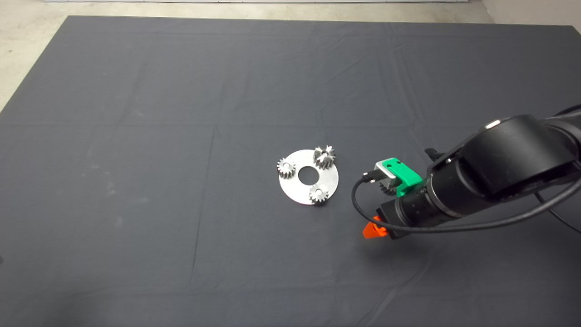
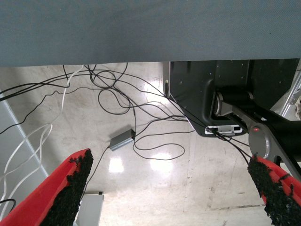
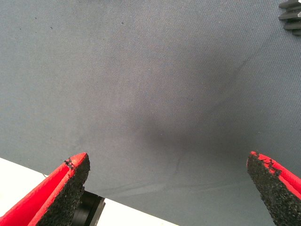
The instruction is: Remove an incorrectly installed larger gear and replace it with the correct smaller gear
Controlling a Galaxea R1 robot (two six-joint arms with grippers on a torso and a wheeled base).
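So far nothing of the swap looks done. Nearest the robot, the right gripper (image 3: 169,188) hangs low over the dark mat (image 1: 136,136), just to the right of the round metal plate (image 1: 299,190). Its red fingers are spread wide with only bare cloth between them, so it grasps nothing. A toothed edge shows at the corner of its wrist view, and from above it half hides under the green mount. I take this for the spare smaller gear (image 3: 291,14), lying loose on the mat beside the plate. On the plate, one small gear (image 1: 318,194) sits at the near rim and another (image 1: 286,168) at the left. At the far rim stands the larger gear (image 1: 324,156), taller than its neighbours and seated in place. Both steps remain — lifting it off and fitting the small one. The left gripper (image 2: 169,188) waits off the mat, fingers apart and empty, facing floor and cables (image 2: 117,103).
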